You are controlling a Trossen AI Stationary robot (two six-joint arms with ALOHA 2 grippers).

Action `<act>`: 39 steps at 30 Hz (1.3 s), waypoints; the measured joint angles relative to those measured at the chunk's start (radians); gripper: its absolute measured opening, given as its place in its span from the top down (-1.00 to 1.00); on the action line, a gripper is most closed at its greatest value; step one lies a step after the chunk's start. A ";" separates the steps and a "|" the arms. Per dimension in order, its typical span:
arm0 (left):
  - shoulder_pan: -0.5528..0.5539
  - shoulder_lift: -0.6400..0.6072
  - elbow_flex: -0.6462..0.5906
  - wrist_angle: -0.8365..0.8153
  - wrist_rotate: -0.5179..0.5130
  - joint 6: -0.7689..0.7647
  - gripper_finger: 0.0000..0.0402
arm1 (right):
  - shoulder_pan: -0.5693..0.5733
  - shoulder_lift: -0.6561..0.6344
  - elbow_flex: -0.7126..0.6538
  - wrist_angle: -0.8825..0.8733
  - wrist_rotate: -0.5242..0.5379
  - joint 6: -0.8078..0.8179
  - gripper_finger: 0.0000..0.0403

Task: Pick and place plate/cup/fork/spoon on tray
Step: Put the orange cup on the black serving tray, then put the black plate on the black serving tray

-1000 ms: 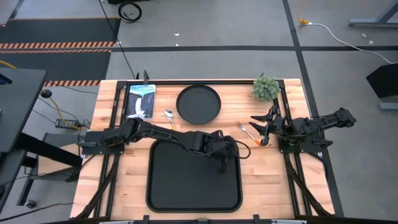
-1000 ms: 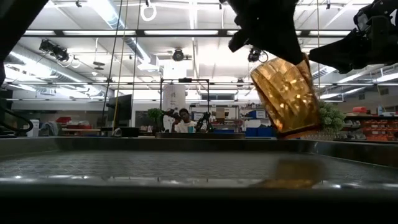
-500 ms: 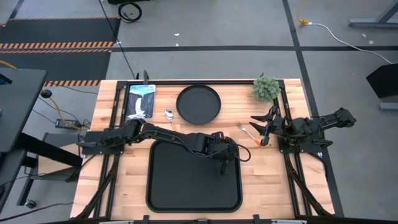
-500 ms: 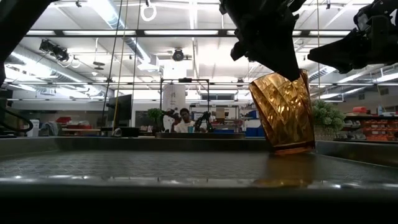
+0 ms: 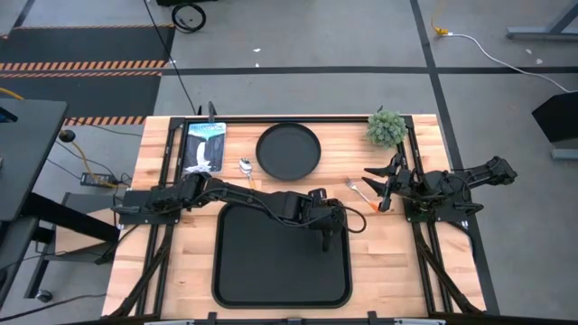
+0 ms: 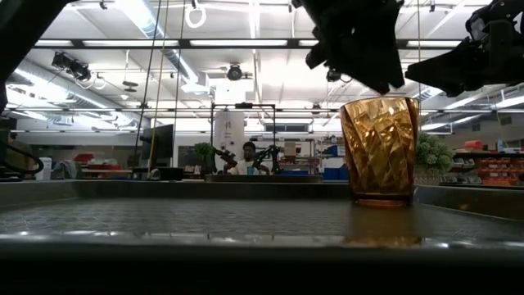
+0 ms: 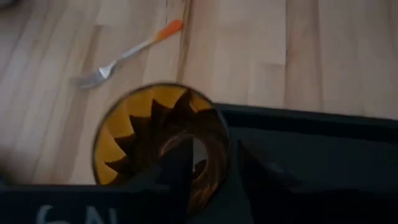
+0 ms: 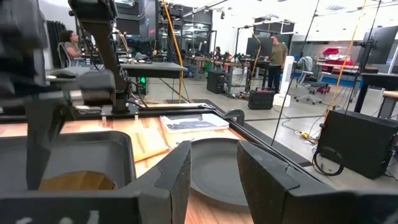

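The amber cup (image 6: 379, 152) stands upright with its base on the black tray (image 5: 271, 271), near the tray's far right corner. My left gripper (image 7: 211, 158) hangs just above it, open; in the high view the gripper (image 5: 325, 233) hides the cup. The round black plate (image 5: 288, 150) lies on the wood beyond the tray, the spoon (image 5: 246, 168) to its left. The fork (image 5: 359, 190) lies right of the tray. My right gripper (image 5: 375, 181) waits open beside the fork, holding nothing. My left gripper comes at the cup from above, pointing down. Both fingers are above the cup's rim, clear of it.
A small green plant (image 5: 386, 127) stands at the table's far right corner and a booklet (image 5: 204, 146) lies at the far left. Black frame rails run along the table's left and right sides. People and benches show in the room behind.
The cup, held tilted and clear of the tray a second ago, has come down onto the tray. Its base met the tray while it still leaned, and it now stands upright on its own.
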 joint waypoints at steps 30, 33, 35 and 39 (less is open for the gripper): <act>0.222 -0.079 -0.351 -0.400 -0.048 0.096 0.80 | 0.000 0.000 0.000 0.000 0.000 0.000 0.32; 0.261 -0.153 -0.482 -0.360 -0.026 0.097 0.87 | 0.000 0.000 0.000 0.001 0.000 0.000 0.32; 0.280 -0.218 -0.569 -0.304 -0.026 0.091 0.91 | 0.000 0.000 0.000 0.001 0.000 0.000 0.32; 0.309 -0.334 -0.720 -0.123 -0.026 0.085 0.95 | 0.000 0.000 0.000 0.002 0.001 0.000 0.32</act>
